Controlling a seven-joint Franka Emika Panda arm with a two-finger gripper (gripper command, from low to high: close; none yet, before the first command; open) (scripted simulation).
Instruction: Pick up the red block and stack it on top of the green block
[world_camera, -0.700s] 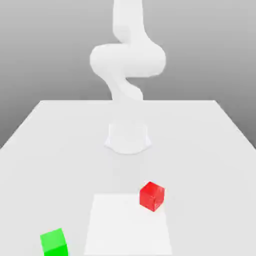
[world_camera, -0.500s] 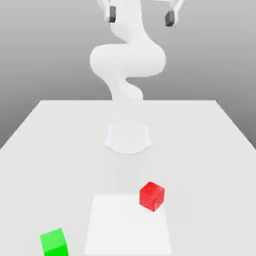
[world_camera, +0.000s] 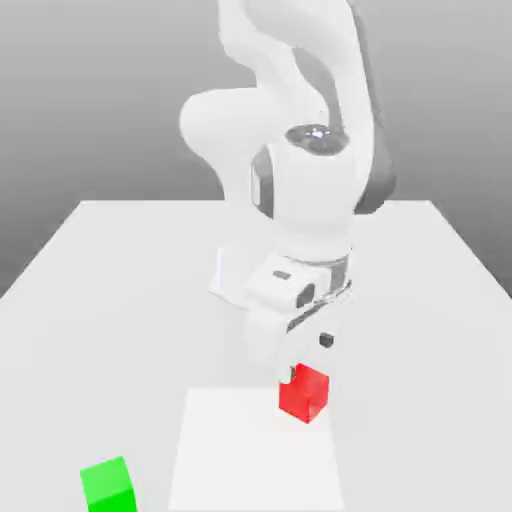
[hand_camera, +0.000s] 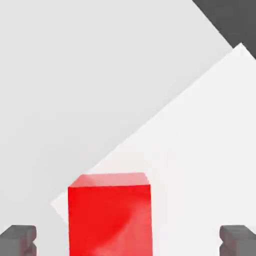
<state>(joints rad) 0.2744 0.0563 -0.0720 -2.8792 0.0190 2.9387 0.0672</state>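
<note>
- Half a second back we only had two dark fingertips peeking in at the top of the exterior view, way up above everything; now the whole white arm has swung down and our two-finger gripper (world_camera: 308, 358) hangs just above the small bright red plain cube (world_camera: 303, 393).
- So we reckon the approach is basically done and the grab is next, with nothing lifted yet.
- Fingers are spread wide open: in the hand view the two dark grey fingertips (hand_camera: 19, 239) sit well out to either side of the red block (hand_camera: 110, 214), with clear gaps both ways, touching nothing.
- The red block hasn't budged. It sits on the far right corner of the paler square patch (world_camera: 255, 450) on the white table (world_camera: 120, 280).
- The small bright green plain cube (world_camera: 108, 486) is also where it was, near the front edge on the exterior view's left, well apart from the red one.
- Room-wise: lots of bare tabletop between the two cubes, nothing in the way of a carry across.
- The one thing we'd watch is the green block sitting close to the near edge of the exterior view, so the placement wants to come straight down rather than nudge it sideways.
- The table's far and side edges are well away from the action.
</note>
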